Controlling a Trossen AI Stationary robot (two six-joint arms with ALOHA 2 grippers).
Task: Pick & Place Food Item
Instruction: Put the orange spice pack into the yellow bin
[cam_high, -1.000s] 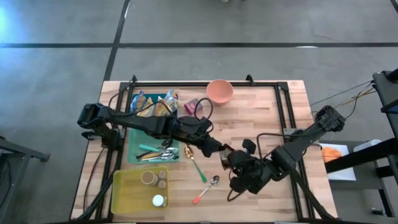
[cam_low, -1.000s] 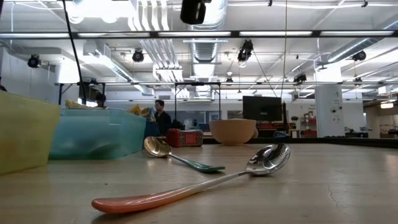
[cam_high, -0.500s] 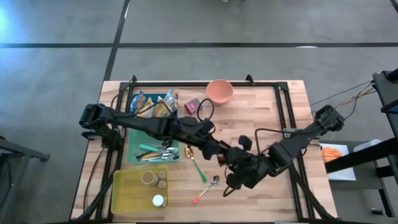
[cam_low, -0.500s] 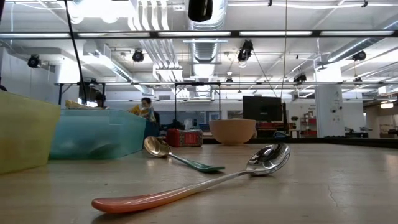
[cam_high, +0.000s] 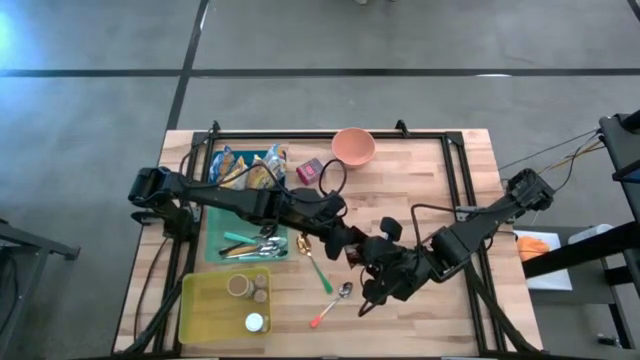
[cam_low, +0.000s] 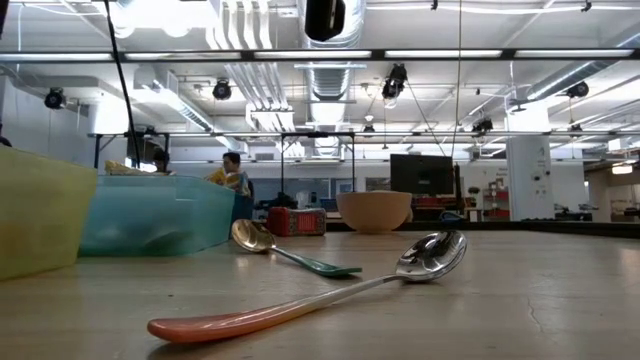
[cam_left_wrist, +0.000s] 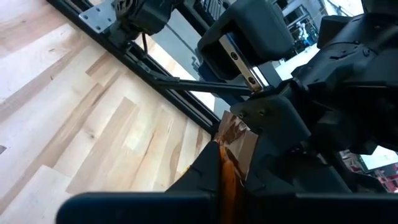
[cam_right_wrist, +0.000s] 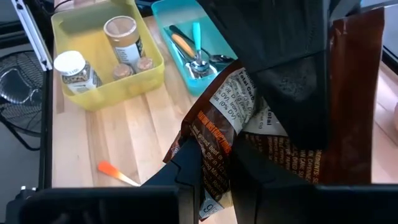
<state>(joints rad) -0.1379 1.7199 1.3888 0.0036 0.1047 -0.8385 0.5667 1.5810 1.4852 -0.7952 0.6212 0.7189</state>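
A brown snack packet (cam_right_wrist: 231, 102) hangs in the air over the middle of the table, between my two grippers; in the high view only a sliver of the packet (cam_high: 357, 252) shows. My left gripper (cam_high: 349, 246) reaches in from the table's left and is shut on the packet. My right gripper (cam_high: 378, 268) comes from the table's right, slanting down, and is shut on it too. In the left wrist view the packet (cam_left_wrist: 239, 132) stands right in front of the right gripper's dark body. My left gripper pinches a thin orange-brown edge of the packet (cam_left_wrist: 227, 163) between its two fingers, coming nearly level from the table's left. The packet is clear of the table. My right gripper pinches the packet's crumpled printed end (cam_right_wrist: 214, 155) between its two fingers, slanting down from the table's right. The rest of the packet stands up beyond the fingers, clear of the table.
Below the grippers lie a green-handled spoon (cam_high: 318, 265) and an orange-handled spoon (cam_high: 333, 305). A teal bin (cam_high: 214, 215) with packets and cutlery and a yellow bin (cam_high: 196, 308) with jars stand at the left. A pink bowl (cam_high: 353, 146) and a red box (cam_high: 308, 171) sit at the far side.
My right gripper has carried the packet a little toward the left gripper, and the left gripper, open a second ago, has now shut on the packet.
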